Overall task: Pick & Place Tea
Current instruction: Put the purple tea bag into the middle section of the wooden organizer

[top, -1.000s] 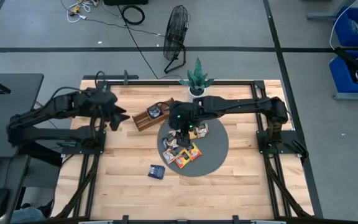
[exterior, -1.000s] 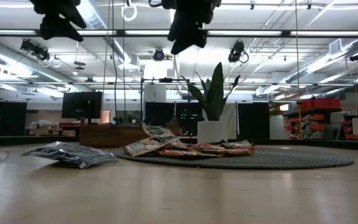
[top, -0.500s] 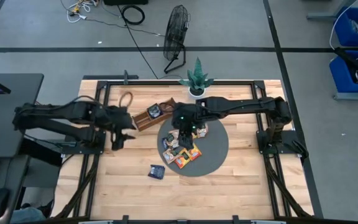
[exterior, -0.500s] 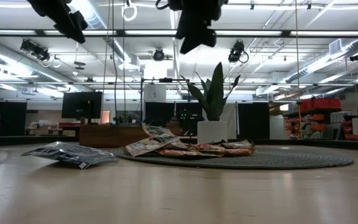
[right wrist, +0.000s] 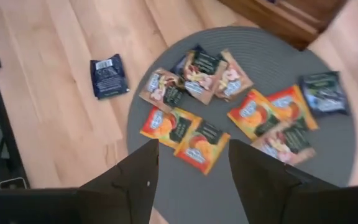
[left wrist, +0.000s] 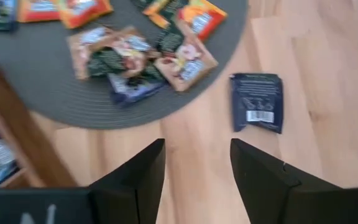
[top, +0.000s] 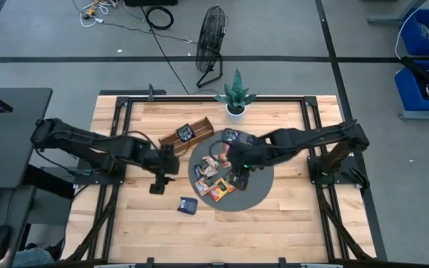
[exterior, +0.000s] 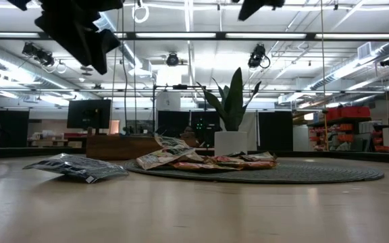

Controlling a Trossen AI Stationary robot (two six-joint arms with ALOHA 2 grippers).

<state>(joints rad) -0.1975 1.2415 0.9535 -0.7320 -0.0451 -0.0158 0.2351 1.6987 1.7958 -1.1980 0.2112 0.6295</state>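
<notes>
Both end effectors, left [left wrist: 194, 180] and right [right wrist: 191, 180], hover apart, empty. Overlapping tea sachets [right wrist: 194, 78] below the right could snag together; the lone dark sachet [left wrist: 257, 102] ahead of the left might skid along the desk [left wrist: 328, 74].

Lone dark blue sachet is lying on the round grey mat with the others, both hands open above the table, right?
Not quite: the dark blue sachet lies on the bare wooden table, off the round grey mat, per the high view. Left hand and right hand are open.
</notes>
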